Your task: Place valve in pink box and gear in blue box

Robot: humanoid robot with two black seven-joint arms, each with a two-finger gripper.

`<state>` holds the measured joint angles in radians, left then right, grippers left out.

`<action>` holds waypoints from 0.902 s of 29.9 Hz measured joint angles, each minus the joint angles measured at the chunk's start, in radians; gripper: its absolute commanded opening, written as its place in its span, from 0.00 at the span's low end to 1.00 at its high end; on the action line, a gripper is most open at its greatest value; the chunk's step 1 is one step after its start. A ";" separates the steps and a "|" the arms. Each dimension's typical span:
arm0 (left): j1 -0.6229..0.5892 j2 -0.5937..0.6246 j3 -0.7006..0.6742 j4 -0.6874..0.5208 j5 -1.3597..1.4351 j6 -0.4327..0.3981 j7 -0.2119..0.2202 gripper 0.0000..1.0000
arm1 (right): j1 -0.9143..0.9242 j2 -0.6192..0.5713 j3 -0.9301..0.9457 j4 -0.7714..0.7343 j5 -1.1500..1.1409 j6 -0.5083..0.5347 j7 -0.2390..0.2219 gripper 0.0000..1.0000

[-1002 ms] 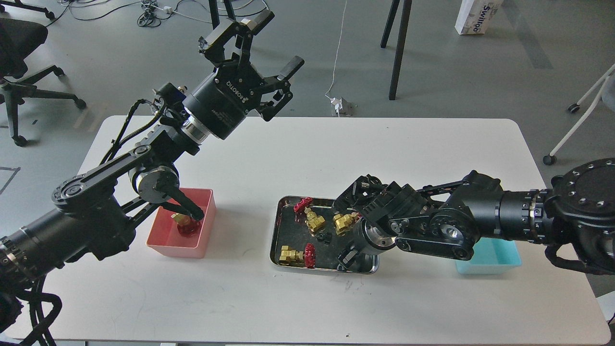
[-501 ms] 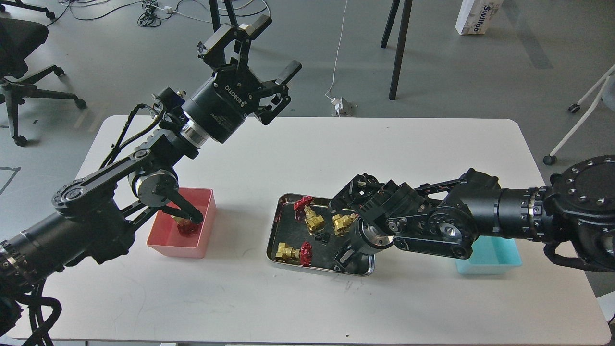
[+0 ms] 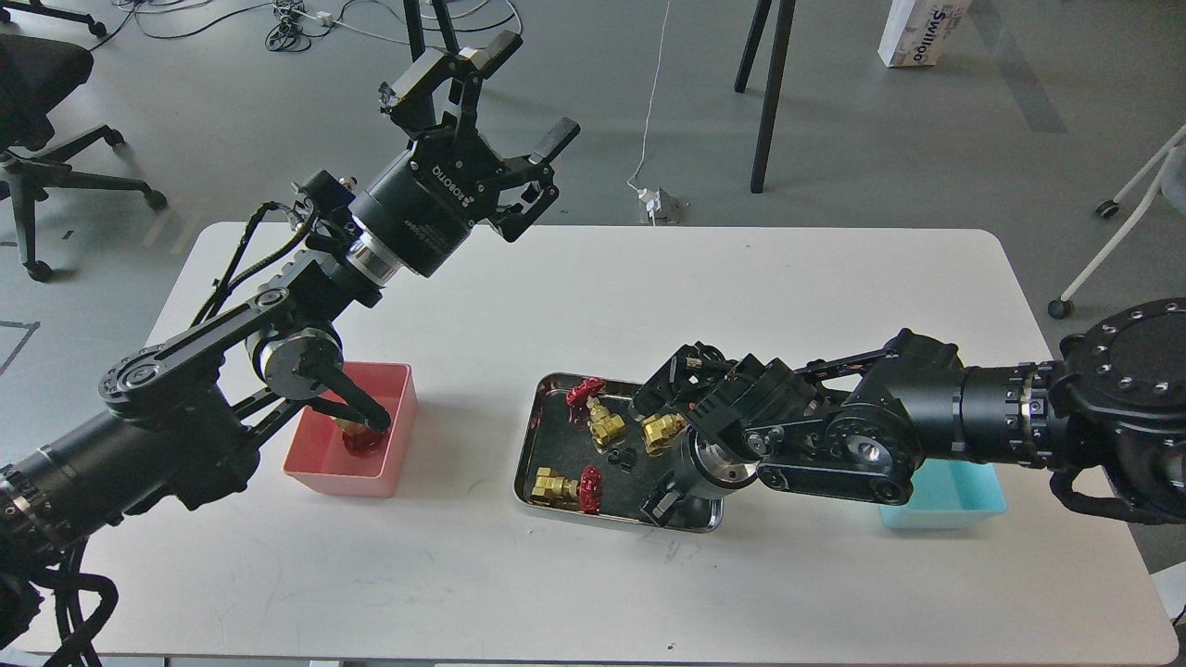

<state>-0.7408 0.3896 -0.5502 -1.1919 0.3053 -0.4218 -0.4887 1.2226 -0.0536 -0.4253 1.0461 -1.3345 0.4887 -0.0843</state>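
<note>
The pink box [image 3: 394, 394] stands at the left of the table with one valve [image 3: 357, 435] in it, partly hidden by my left arm. My left gripper [image 3: 511, 97] is open and empty, raised high above the table's back edge, far from the box. Three valves [image 3: 604, 424] [image 3: 662, 429] [image 3: 559, 487] and small black gears [image 3: 623, 458] lie in a steel tray [image 3: 545, 387]. My right gripper [image 3: 662, 505] points down into the tray's front right corner; its fingers are dark and I cannot tell them apart. The blue box [image 3: 959, 500] is at the right, partly behind my right arm.
My right arm lies across the table's right half and covers the tray's right side. An office chair [image 3: 37, 74] and table legs [image 3: 769, 93] stand on the floor beyond the table. A cardboard box [image 3: 917, 32] is at the far back right.
My right gripper has moved a little left in the tray, and the tray has slid slightly left. My left arm has hardly moved.
</note>
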 measured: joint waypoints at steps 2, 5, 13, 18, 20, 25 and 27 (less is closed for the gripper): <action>0.002 0.000 0.000 0.000 0.000 0.000 0.000 0.87 | 0.000 0.000 -0.010 0.000 0.000 0.000 0.000 0.44; 0.004 0.000 0.000 0.001 0.000 0.000 0.000 0.87 | 0.000 0.001 -0.016 -0.001 0.000 0.000 0.000 0.43; 0.004 0.000 0.000 0.005 0.002 0.000 0.000 0.87 | -0.003 0.001 -0.019 -0.002 0.000 0.000 0.000 0.37; 0.004 0.000 0.000 0.010 0.002 0.000 0.000 0.87 | -0.001 0.001 -0.019 0.000 0.001 0.000 0.000 0.28; 0.004 0.000 0.000 0.011 0.002 0.000 0.000 0.87 | 0.000 0.001 -0.020 0.000 0.001 0.000 0.001 0.24; 0.005 0.000 0.000 0.011 0.002 0.000 0.000 0.87 | 0.001 -0.001 -0.019 0.000 0.004 0.000 0.002 0.19; 0.006 0.000 0.000 0.011 0.002 0.000 0.000 0.87 | 0.001 -0.002 -0.019 0.000 0.006 0.000 0.003 0.17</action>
<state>-0.7348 0.3896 -0.5505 -1.1811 0.3069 -0.4218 -0.4887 1.2235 -0.0558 -0.4438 1.0463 -1.3283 0.4885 -0.0810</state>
